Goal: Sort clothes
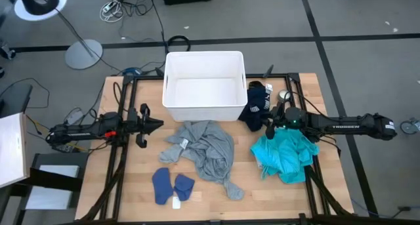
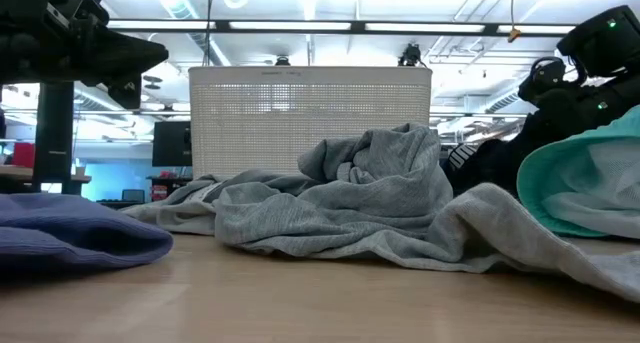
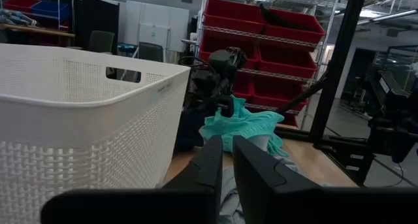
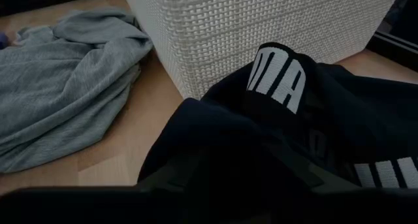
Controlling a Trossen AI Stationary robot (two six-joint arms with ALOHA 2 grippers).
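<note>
A large grey shirt lies crumpled on the table's middle. Two small blue socks lie side by side near the front left. A teal shirt lies heaped at the right, under my right arm. A dark navy garment with white print lies bunched against the white bin's right side. My right gripper is open, low over the navy garment's near edge. My left gripper is shut and empty, above the table left of the grey shirt. My right gripper stands right over the navy garment's near edge, its fingers apart and slanting down from the table's right side. The dark cloth fills the space before them, and I cannot tell whether they touch it.
A white perforated plastic bin stands at the table's far middle, nothing showing inside. A black frame runs along the table's sides. Bare wood lies between the socks and the teal shirt at the front.
</note>
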